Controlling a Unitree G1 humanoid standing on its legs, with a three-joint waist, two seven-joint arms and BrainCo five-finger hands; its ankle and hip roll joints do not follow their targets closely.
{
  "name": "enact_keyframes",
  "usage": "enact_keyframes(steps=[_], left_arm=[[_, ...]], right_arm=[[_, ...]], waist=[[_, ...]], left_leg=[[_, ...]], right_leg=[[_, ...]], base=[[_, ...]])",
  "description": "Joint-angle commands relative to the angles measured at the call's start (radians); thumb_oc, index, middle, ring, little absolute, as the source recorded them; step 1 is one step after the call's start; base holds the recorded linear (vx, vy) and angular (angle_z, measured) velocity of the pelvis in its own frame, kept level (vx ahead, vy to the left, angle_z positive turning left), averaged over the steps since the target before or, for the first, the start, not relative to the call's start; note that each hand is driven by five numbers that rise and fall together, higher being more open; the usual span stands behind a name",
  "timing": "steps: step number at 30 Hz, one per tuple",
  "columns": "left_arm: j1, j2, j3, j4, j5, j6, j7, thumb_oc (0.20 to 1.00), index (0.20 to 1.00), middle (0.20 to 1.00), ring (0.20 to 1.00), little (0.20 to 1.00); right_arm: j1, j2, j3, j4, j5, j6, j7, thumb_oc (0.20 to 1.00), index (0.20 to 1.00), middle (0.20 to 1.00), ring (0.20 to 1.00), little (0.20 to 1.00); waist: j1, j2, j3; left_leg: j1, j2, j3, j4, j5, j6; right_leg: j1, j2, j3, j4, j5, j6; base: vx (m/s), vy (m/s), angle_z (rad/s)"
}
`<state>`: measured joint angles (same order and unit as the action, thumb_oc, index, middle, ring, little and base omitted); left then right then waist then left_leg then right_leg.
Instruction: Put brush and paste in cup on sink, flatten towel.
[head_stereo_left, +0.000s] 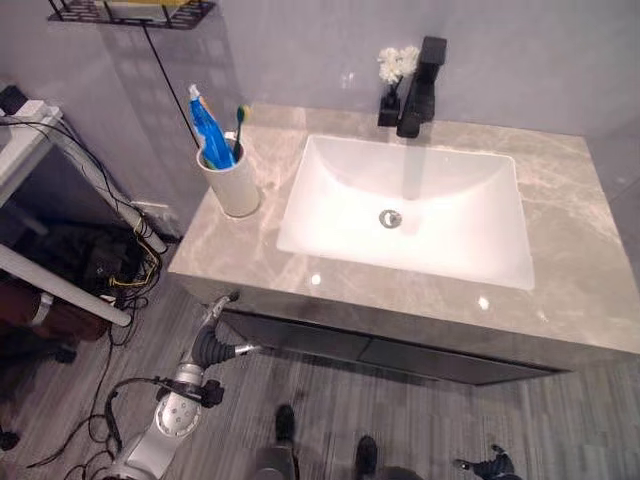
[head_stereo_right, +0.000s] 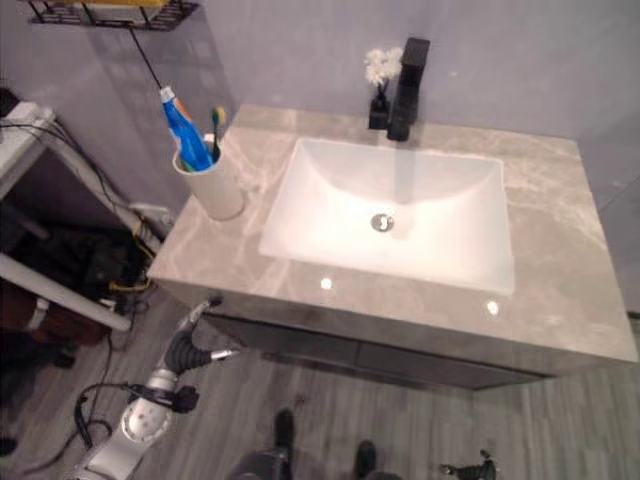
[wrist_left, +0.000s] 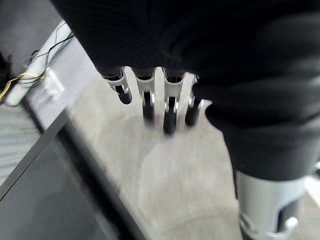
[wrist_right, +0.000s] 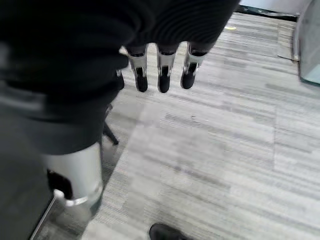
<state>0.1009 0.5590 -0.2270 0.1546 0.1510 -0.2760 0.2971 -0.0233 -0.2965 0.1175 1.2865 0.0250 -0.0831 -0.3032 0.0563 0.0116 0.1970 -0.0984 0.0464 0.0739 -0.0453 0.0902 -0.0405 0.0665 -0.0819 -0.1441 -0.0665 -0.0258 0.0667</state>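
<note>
A white cup (head_stereo_left: 233, 182) stands on the grey marble counter (head_stereo_left: 570, 240), left of the white sink basin (head_stereo_left: 410, 215). A blue paste tube (head_stereo_left: 209, 130) and a green-handled brush (head_stereo_left: 240, 125) stand upright inside the cup. My left hand (head_stereo_left: 212, 346) hangs below the counter's front left corner, in front of the dark cabinet; its fingers (wrist_left: 170, 107) are straight and hold nothing. My right hand (head_stereo_left: 490, 465) is low over the wooden floor at the lower right, its fingers (wrist_right: 162, 75) straight and empty.
A black faucet (head_stereo_left: 418, 90) and a small vase of white flowers (head_stereo_left: 396, 68) stand behind the basin. A wire shelf (head_stereo_left: 130, 12) hangs on the wall at the upper left. A white desk with cables (head_stereo_left: 60, 150) stands left of the counter. Dark drawers (head_stereo_left: 380, 355) sit under the counter.
</note>
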Motion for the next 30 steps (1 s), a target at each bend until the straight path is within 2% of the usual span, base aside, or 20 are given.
enact_keyframes(steps=[1, 4, 5, 8, 10, 12, 13, 15, 16, 17, 18, 19, 20, 23, 26, 27, 28, 30], left_arm=[[0.030, 0.041, 0.047, -0.087, -0.032, -0.037, 0.003, 1.000, 1.000, 1.000, 1.000, 1.000], [0.043, 0.084, 0.072, -0.128, -0.037, -0.043, -0.002, 1.000, 1.000, 1.000, 1.000, 1.000], [0.044, 0.085, 0.073, -0.129, -0.038, -0.043, -0.002, 1.000, 1.000, 1.000, 1.000, 1.000], [0.065, 0.113, 0.105, -0.178, -0.070, -0.055, -0.023, 1.000, 1.000, 1.000, 1.000, 1.000], [0.080, 0.133, 0.126, -0.214, -0.106, -0.064, -0.041, 1.000, 1.000, 1.000, 1.000, 1.000], [0.112, 0.152, 0.159, -0.247, -0.135, -0.069, -0.062, 1.000, 1.000, 1.000, 1.000, 1.000], [0.105, 0.184, 0.173, -0.287, -0.112, -0.084, -0.055, 1.000, 1.000, 1.000, 1.000, 1.000], [0.123, 0.211, 0.186, -0.336, -0.102, -0.094, -0.069, 1.000, 1.000, 1.000, 1.000, 1.000], [0.154, 0.201, 0.198, -0.330, -0.145, -0.089, -0.084, 1.000, 1.000, 1.000, 1.000, 1.000], [0.154, 0.200, 0.200, -0.331, -0.147, -0.088, -0.086, 1.000, 1.000, 1.000, 1.000, 1.000], [0.144, 0.210, 0.210, -0.326, -0.158, -0.092, -0.083, 1.000, 1.000, 1.000, 1.000, 1.000], [0.133, 0.222, 0.210, -0.335, -0.174, -0.091, -0.095, 1.000, 1.000, 1.000, 1.000, 1.000], [0.140, 0.201, 0.210, -0.334, -0.186, -0.094, -0.108, 1.000, 1.000, 1.000, 1.000, 1.000], [0.153, 0.159, 0.210, -0.334, -0.245, -0.090, -0.153, 1.000, 1.000, 1.000, 1.000, 1.000], [0.172, 0.124, 0.278, -0.374, -0.332, -0.093, -0.166, 1.000, 1.000, 1.000, 1.000, 1.000], [0.169, 0.111, 0.296, -0.382, -0.359, -0.091, -0.167, 0.467, 0.467, 0.467, 0.467, 0.467], [0.158, 0.099, 0.312, -0.393, -0.377, -0.089, -0.169, 0.200, 0.200, 0.200, 0.200, 0.200], [0.138, 0.087, 0.328, -0.417, -0.436, -0.095, -0.195, 0.200, 0.200, 0.200, 0.200, 0.200]], right_arm=[[-0.001, 0.008, 0.035, -0.009, 0.003, -0.006, -0.002, 1.000, 1.000, 1.000, 1.000, 1.000], [-0.045, 0.027, 0.060, -0.046, -0.005, -0.010, 0.005, 1.000, 1.000, 1.000, 1.000, 1.000], [-0.045, 0.028, 0.060, -0.046, -0.006, -0.010, 0.005, 1.000, 1.000, 1.000, 1.000, 1.000], [-0.054, 0.031, 0.058, -0.056, 0.004, -0.012, 0.016, 1.000, 1.000, 1.000, 1.000, 1.000], [-0.054, 0.036, 0.052, -0.068, 0.028, -0.018, 0.026, 1.000, 1.000, 1.000, 1.000, 1.000], [-0.053, 0.041, 0.044, -0.072, 0.048, -0.021, 0.034, 1.000, 1.000, 1.000, 1.000, 1.000], [-0.062, 0.047, 0.045, -0.061, 0.059, -0.025, 0.036, 1.000, 1.000, 1.000, 1.000, 1.000], [-0.064, 0.043, 0.052, -0.060, 0.056, -0.024, 0.033, 1.000, 1.000, 1.000, 1.000, 1.000], [-0.085, 0.039, 0.093, -0.040, -0.017, -0.001, 0.034, 1.000, 1.000, 1.000, 1.000, 1.000], [-0.086, 0.039, 0.093, -0.040, -0.018, -0.001, 0.034, 1.000, 1.000, 1.000, 1.000, 1.000], [-0.088, 0.033, 0.095, -0.039, -0.035, 0.006, 0.037, 1.000, 1.000, 1.000, 1.000, 1.000], [-0.079, 0.027, 0.089, -0.044, -0.033, 0.003, 0.034, 1.000, 1.000, 1.000, 1.000, 1.000], [-0.075, 0.027, 0.084, -0.042, -0.035, 0.009, 0.037, 1.000, 1.000, 1.000, 1.000, 1.000], [-0.067, 0.021, 0.075, -0.030, -0.035, 0.015, 0.049, 1.000, 1.000, 1.000, 1.000, 1.000], [-0.049, 0.015, 0.064, -0.019, -0.033, 0.021, 0.066, 1.000, 1.000, 1.000, 1.000, 1.000], [-0.044, 0.015, 0.064, -0.019, -0.030, 0.021, 0.067, 1.000, 1.000, 1.000, 1.000, 1.000], [-0.040, 0.018, 0.063, -0.017, -0.027, 0.024, 0.072, 1.000, 1.000, 1.000, 1.000, 1.000], [-0.037, 0.019, 0.068, -0.017, -0.029, 0.028, 0.082, 1.000, 1.000, 1.000, 1.000, 1.000]], waist=[[0.035, -0.041, -0.074], [0.047, -0.055, -0.077], [0.048, -0.057, -0.077], [0.055, -0.060, -0.068], [0.054, -0.052, -0.051], [0.060, -0.045, -0.037], [0.057, -0.037, -0.029], [0.062, -0.036, -0.026], [0.076, -0.035, -0.015], [0.075, -0.034, -0.015], [0.075, -0.034, -0.007], [0.078, -0.040, -0.007], [0.079, -0.052, -0.011], [0.088, -0.054, -0.032], [0.095, -0.052, -0.069], [0.095, -0.051, -0.072], [0.095, -0.049, -0.074], [0.091, -0.044, -0.078]], left_leg=[[-0.078, -0.019, 0.006, 0.103, -0.048, 0.011], [-0.071, -0.060, 0.022, 0.114, -0.091, 0.048], [-0.071, -0.060, 0.024, 0.115, -0.091, 0.048], [-0.054, -0.081, 0.028, 0.111, -0.104, 0.069], [-0.037, -0.079, 0.019, 0.094, -0.099, 0.079], [-0.024, -0.079, 0.014, 0.080, -0.098, 0.085], [0.000, -0.083, -0.014, 0.055, -0.093, 0.082], [0.012, -0.081, -0.015, 0.043, -0.092, 0.078], [0.034, -0.074, -0.016, 0.033, -0.095, 0.063], [0.034, -0.073, -0.018, 0.032, -0.095, 0.062], [0.039, -0.071, -0.030, 0.034, -0.099, 0.056], [0.040, -0.076, -0.043, 0.054, -0.112, 0.048], [0.042, -0.083, -0.041, 0.054, -0.113, 0.049], [0.051, -0.084, -0.045, 0.042, -0.115, 0.042], [0.060, -0.064, -0.053, 0.029, -0.110, 0.019], [0.064, -0.057, -0.060, 0.024, -0.108, 0.013], [0.064, -0.052, -0.064, 0.022, -0.106, 0.008], [0.062, -0.044, -0.066, 0.023, -0.103, 0.000]], right_leg=[[-0.040, -0.087, 0.018, 0.088, 0.061, 0.069], [-0.073, -0.134, 0.040, 0.148, 0.128, 0.095], [-0.075, -0.135, 0.042, 0.150, 0.128, 0.096], [-0.110, -0.154, 0.045, 0.228, 0.188, 0.104], [-0.151, -0.144, 0.040, 0.307, 0.211, 0.095], [-0.187, -0.125, 0.015, 0.367, 0.196, 0.091], [-0.233, -0.049, 0.038, 0.346, 0.129, 0.069], [-0.234, -0.047, 0.021, 0.307, 0.117, 0.065], [-0.247, -0.098, -0.034, 0.148, 0.161, 0.082], [-0.244, -0.097, -0.036, 0.143, 0.164, 0.082], [-0.264, -0.115, -0.013, 0.119, 0.200, 0.094], [-0.239, -0.117, 0.007, 0.113, 0.190, 0.098], [-0.231, -0.126, -0.004, 0.100, 0.207, 0.101], [-0.198, -0.117, -0.030, 0.060, 0.216, 0.101], [-0.148, -0.092, -0.042, 0.004, 0.205, 0.093], [-0.138, -0.087, -0.049, -0.005, 0.201, 0.090], [-0.132, -0.083, -0.055, -0.009, 0.195, 0.086], [-0.129, -0.077, -0.055, -0.011, 0.187, 0.081]], base=[[0.10, 0.193, -0.12], [0.09, 0.234, -0.09], [0.06, 0.175, -0.07], [0.05, 0.161, -0.16], [0.03, 0.178, 0.03], [0.05, 0.128, 0.04], [0.12, 0.061, 0.05], [0.11, -0.053, 0.25], [0.07, -0.124, 0.35], [0.09, -0.182, 0.22], [0.07, -0.099, 0.24], [0.08, -0.100, 0.39], [0.10, -0.091, 0.60], [0.11, -0.118, 0.61], [0.13, -0.162, 0.08], [0.08, -0.154, 0.06], [0.06, -0.144, 0.07], [0.05, -0.117, 0.07]])
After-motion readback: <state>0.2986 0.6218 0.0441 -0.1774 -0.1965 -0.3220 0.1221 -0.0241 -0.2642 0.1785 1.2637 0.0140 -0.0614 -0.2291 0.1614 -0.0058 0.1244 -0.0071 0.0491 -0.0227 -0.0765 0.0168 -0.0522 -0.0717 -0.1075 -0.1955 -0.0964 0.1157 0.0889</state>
